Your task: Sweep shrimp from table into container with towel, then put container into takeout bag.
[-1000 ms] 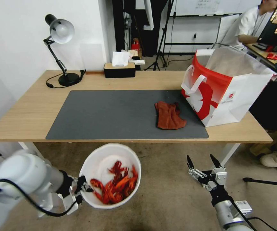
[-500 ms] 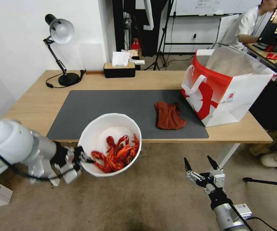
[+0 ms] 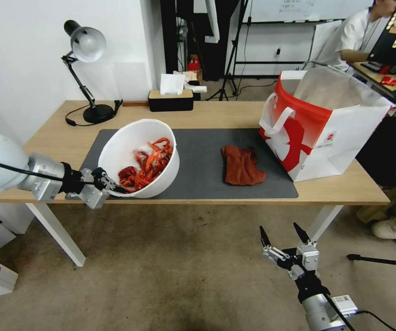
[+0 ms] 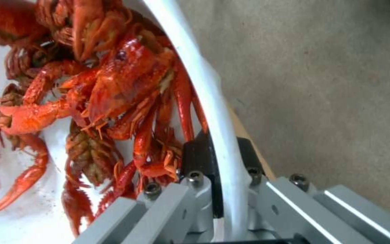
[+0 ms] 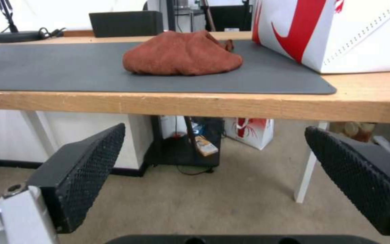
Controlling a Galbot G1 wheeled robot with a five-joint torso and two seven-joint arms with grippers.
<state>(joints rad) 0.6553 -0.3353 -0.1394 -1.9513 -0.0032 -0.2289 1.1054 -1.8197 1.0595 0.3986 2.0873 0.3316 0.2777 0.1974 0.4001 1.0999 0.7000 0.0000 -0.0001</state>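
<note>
Sweeping stage: judged complete. All visible shrimp (image 3: 146,166) lie inside the bowl (image 3: 115,149); none is seen loose on the worktop (image 3: 234,117) or its grey mat. The towel (image 3: 241,165) lies crumpled on the mat, toward the worktop's right end and close to the bag's near face, with nothing holding it.

Bowl: held by the left pincer (image 3: 108,187), which is clamped on the rim, one finger inside the wall and one outside, as the left wrist view confirms (image 4: 213,166). The bowl sits over the front edge of the worktop, left of centre, tipped so that its mouth faces forward. Whether its base touches the mat cannot be told. The shrimp are heaped against the lower side of the wall, near the gripped rim.

Bag (image 3: 326,126): stands upright and open-topped at the worktop's right end, well apart from the bowl. It has received nothing visible yet.

Right pincer (image 3: 284,234): spread wide and empty, below the front edge, facing the towel and bag.

Outstanding: carrying the bowl along the worktop and lowering it into the bag. Risk noted: with the bowl tipped and held by one rim point, shrimp could slide out in transit.
</note>
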